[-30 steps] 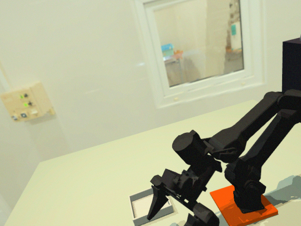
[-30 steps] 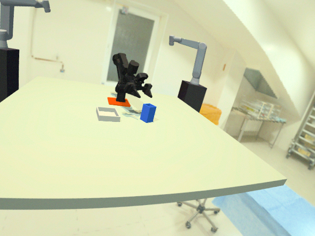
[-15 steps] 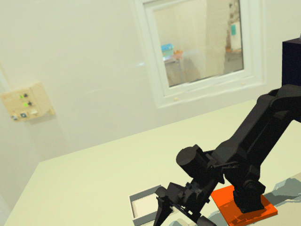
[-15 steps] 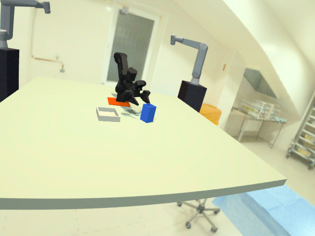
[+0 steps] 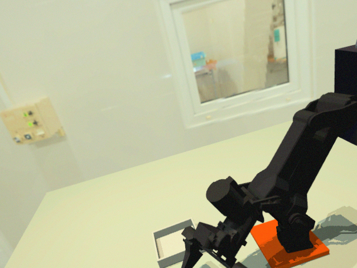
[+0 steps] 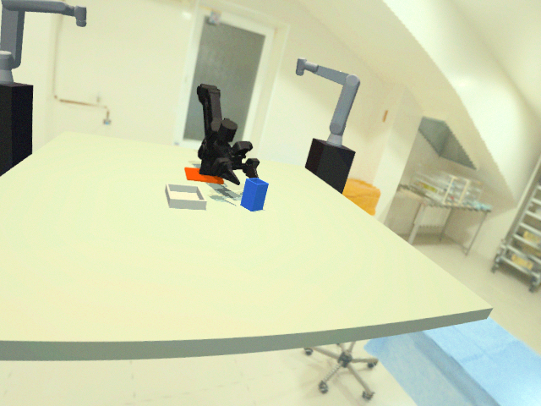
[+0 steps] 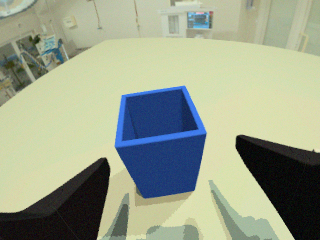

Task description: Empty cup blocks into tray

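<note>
The blue square cup [image 6: 252, 196] [image 7: 167, 167] stands upright on the table, its open top facing up. Its inner walls show in the wrist view, but no blocks can be seen and its bottom is hidden. My gripper [image 6: 248, 180] [image 7: 174, 154] is wide open and empty. Its fingers are on either side of the cup in the wrist view, with space between each finger and the cup. The shallow grey tray [image 5: 170, 259] [image 6: 188, 204] lies left of the cup in the exterior view; no blocks show in it, and my arm partly covers it in the top view.
My arm's base stands on an orange plate [image 5: 262, 235] [image 6: 192, 174] behind the tray and cup in the exterior view. Two grey arms [image 6: 345, 105] [image 6: 12, 39] stand on dark pedestals beyond the table's edges.
</note>
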{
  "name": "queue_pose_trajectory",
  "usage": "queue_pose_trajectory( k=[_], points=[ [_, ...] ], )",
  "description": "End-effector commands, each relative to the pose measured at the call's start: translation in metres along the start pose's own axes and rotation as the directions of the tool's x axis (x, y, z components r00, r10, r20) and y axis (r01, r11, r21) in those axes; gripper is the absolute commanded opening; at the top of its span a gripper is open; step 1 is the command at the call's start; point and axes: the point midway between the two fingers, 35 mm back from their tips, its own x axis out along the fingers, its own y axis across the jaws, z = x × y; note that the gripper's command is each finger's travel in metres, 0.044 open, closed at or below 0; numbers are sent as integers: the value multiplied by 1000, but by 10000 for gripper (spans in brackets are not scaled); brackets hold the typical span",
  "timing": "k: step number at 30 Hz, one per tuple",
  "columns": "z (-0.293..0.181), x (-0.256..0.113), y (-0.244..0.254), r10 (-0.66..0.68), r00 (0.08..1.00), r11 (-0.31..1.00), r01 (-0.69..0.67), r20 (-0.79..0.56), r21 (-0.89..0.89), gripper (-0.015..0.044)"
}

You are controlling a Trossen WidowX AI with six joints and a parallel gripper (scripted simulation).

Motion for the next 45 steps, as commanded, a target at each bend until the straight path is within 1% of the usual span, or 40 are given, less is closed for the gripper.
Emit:
queue_pose_trajectory(
  k=[1,41,44,45],
  points=[
    [0,8,0,-1,1000,1000,1,-7,6,440],
    [-5,65,1,-1,1000,1000,1,-4,7,440],
    [-5,65,1,-1,1000,1000,1,-4,7,361],
    [-5,65,1,-1,1000,1000,1,-4,7,347]
  ],
)
